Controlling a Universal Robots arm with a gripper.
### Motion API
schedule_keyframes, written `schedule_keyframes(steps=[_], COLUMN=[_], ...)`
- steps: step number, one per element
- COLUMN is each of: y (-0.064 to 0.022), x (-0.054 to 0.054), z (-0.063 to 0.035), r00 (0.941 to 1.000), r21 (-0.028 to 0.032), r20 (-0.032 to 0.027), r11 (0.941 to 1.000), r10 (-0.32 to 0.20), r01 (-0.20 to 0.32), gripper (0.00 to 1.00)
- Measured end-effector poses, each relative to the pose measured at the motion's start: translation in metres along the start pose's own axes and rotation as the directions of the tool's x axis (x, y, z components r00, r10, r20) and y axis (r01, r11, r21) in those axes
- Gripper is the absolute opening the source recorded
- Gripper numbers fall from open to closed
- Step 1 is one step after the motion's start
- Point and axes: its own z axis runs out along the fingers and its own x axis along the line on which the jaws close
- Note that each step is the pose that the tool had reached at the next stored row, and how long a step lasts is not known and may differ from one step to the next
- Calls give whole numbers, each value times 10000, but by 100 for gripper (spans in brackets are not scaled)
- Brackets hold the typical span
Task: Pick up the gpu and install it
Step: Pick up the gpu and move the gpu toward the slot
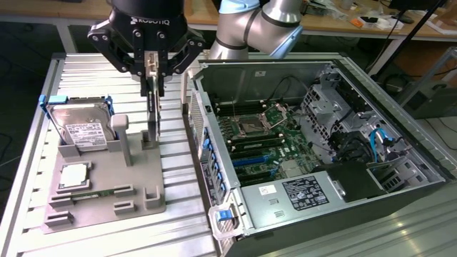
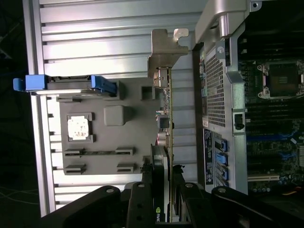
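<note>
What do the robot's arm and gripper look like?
The gripper is black, with white ROBOTIQ lettering across its body and jointed black linkage fingers. The arm is a rounded silver-grey tube with a light blue cap at one joint.

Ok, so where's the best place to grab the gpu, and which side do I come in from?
Take the gpu by its upper long edge, coming straight down from above. It hangs on edge from the gripper, so both flat faces are open to a pinch, well away from the metal bracket end. The gripper appears clamped there.
</note>
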Motion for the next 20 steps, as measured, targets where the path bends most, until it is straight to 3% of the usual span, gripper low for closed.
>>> schedule_keyframes(steps=[20], y=[8], x=[-138], z=[-3], r00=[10000], r21=[0], r20=[0], r11=[10000], r10=[1], r01=[-1], gripper=[27])
